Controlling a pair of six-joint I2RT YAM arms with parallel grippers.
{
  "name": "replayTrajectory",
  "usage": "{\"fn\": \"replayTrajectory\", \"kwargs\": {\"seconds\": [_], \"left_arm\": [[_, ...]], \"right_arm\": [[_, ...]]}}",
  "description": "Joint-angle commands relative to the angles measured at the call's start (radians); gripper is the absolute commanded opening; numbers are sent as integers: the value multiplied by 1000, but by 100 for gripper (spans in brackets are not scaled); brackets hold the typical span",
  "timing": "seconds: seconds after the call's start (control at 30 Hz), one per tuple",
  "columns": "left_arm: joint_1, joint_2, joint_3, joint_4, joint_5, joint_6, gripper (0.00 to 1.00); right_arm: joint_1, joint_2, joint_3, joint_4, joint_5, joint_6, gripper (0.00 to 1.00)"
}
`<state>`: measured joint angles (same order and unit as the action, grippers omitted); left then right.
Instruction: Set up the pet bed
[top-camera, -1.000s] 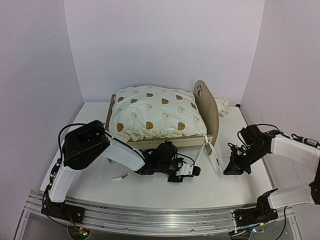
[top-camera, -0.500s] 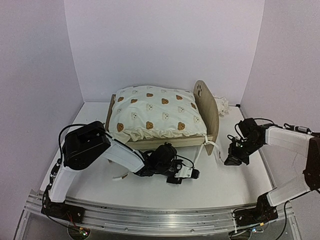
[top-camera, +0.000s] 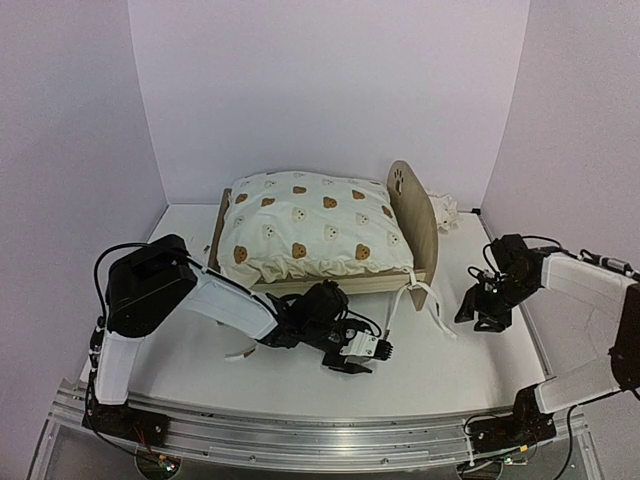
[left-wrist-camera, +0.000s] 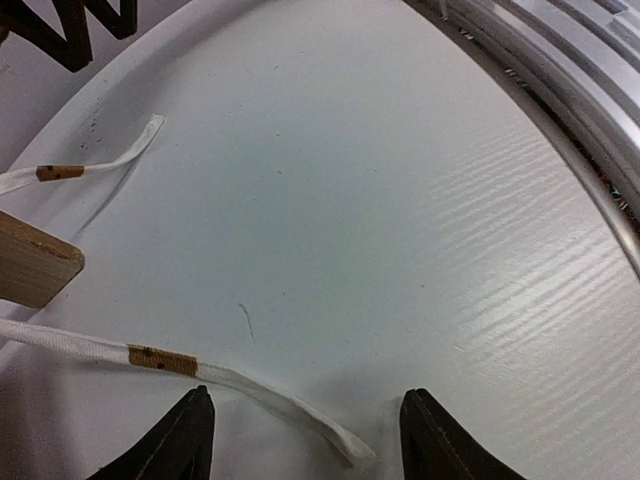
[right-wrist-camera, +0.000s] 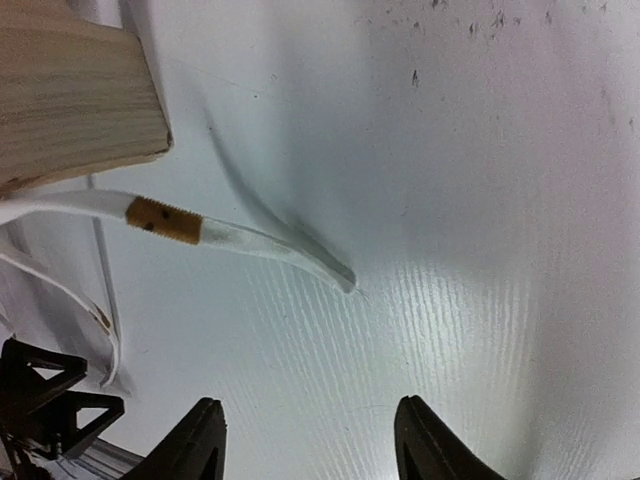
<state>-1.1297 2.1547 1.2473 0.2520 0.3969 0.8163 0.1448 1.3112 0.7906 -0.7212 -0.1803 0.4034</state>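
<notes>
The pet bed (top-camera: 345, 284) stands mid-table with the cream bear-print cushion (top-camera: 310, 225) on it and the paw-print headboard (top-camera: 415, 215) on the right. White ties (top-camera: 418, 292) hang from its front right corner. My left gripper (top-camera: 383, 349) lies low in front of the bed, open (left-wrist-camera: 308, 392); a tie's loose end (left-wrist-camera: 300, 412) lies on the table between its fingers. My right gripper (top-camera: 476, 317) is right of that corner, open (right-wrist-camera: 308, 402), with another tie (right-wrist-camera: 250, 238) lying ahead of it, untouched. A small cream pillow (top-camera: 445, 210) lies behind the headboard.
A wooden bed leg (left-wrist-camera: 30, 265) is left of the left gripper, and the corner leg (right-wrist-camera: 70, 90) shows at the right wrist view's top left. The metal rail (top-camera: 300, 425) runs along the table's near edge. White walls enclose the table.
Both grippers have gone from shut to open and let the ties drop onto the table. The right gripper has drawn a little to the right, and the left a little toward the near edge.
</notes>
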Motion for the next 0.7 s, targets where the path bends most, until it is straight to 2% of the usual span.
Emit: {"fn": "replayTrajectory", "kwargs": {"seconds": [0.0,0.1,0.13,0.23,0.37,0.53,0.67], "left_arm": [[-5,-203,-26,-255,85,42,67],[-5,-297,-27,-403,88,18,67],[-5,-320,-18,-441,74,-6,67],[-5,-396,-15,-541,11,-74,67],[-3,-495,-53,-575,-78,-137,67],[14,-582,-58,-588,-107,-197,67],[105,-638,-24,-591,-59,-286,66]], "right_arm": [[-1,-102,43,-100,102,-35,68],[-2,-116,97,-109,66,-68,86],[-1,-119,111,-108,40,-76,86],[2,-127,151,-71,-27,-81,83],[48,-150,163,45,-87,-24,78],[257,-136,226,153,-2,17,75],[387,-95,257,259,29,56,72]]}}
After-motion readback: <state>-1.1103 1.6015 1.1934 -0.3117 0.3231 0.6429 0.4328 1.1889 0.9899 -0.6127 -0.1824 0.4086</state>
